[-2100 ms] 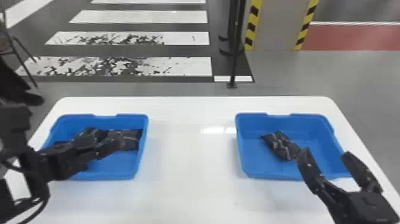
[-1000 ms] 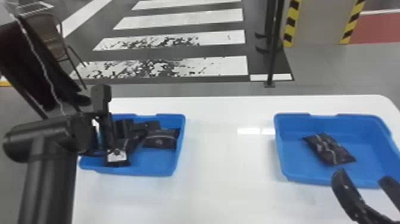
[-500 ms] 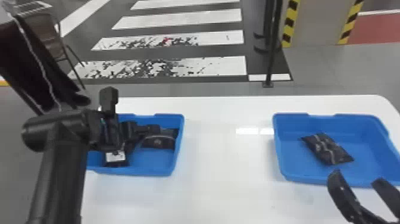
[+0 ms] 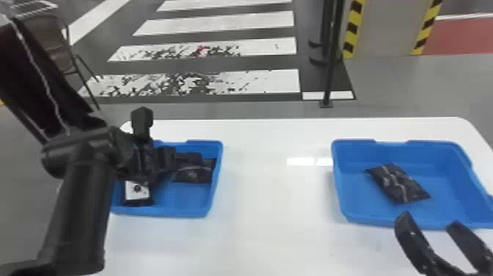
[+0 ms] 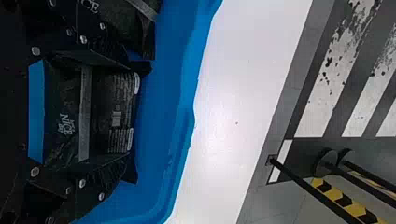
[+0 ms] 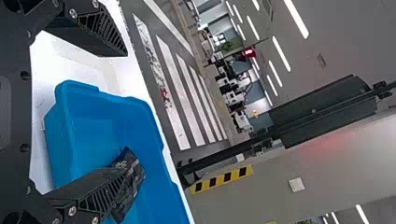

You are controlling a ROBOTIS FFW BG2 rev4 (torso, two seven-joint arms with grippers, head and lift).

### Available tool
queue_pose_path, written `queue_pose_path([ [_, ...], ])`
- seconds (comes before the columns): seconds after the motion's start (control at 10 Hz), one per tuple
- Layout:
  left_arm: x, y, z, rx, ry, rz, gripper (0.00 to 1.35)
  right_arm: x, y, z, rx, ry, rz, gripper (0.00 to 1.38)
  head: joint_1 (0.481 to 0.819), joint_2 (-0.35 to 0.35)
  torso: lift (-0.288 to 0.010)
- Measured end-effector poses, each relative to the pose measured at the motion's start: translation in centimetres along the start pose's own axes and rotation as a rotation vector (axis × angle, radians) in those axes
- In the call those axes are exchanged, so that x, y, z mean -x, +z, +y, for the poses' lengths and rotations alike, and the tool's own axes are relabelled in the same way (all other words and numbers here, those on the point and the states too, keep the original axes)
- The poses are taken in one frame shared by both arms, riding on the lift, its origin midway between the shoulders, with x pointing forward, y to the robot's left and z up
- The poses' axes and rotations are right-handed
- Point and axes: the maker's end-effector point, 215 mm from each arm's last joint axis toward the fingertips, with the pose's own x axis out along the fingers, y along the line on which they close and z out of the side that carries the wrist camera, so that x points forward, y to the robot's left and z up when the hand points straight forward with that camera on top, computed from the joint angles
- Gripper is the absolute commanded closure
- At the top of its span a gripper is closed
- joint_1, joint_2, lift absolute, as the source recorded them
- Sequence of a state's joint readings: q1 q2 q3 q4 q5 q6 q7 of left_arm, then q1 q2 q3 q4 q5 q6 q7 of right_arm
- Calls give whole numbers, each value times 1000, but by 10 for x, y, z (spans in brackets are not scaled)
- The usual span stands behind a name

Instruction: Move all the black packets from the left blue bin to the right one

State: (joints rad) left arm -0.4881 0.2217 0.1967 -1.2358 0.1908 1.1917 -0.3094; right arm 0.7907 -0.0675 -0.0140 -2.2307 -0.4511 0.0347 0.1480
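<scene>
Fingers (image 5: 95, 179) of my left gripper (image 5: 125, 112) are spread wide down in the left bin (image 4: 172, 212), at the left of the head view, with a black packet (image 5: 112, 109) between them; whether my pads press on it, I cannot tell. Its corners poke out past my tips, so closing too shallow could catch only slack film, and the weight inside might drag it loose on the lift. Another packet (image 5: 126, 23) crowds in at the upper left of the wrist view; I could pinch its edge and bring up two, or shove it into the wall. Lifting too low could knock the rim.

Over at the lower right of the head view, my right gripper (image 4: 430, 221) waits open by the near edge of the right bin (image 4: 385, 222), where one packet (image 4: 400, 183) lies. Dropping carelessly there, I might bump those parked fingers.
</scene>
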Motion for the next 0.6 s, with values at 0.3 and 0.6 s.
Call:
queue_pose_path([
  [0.3, -6, -15, 9, -17, 50, 35, 1167, 1, -3, 0, -16, 2, 7, 156, 695, 148, -138],
  [0.6, -9, -22, 18, -36, 48, 4, 1211, 3, -5, 0, -28, 4, 12, 171, 695, 161, -138],
])
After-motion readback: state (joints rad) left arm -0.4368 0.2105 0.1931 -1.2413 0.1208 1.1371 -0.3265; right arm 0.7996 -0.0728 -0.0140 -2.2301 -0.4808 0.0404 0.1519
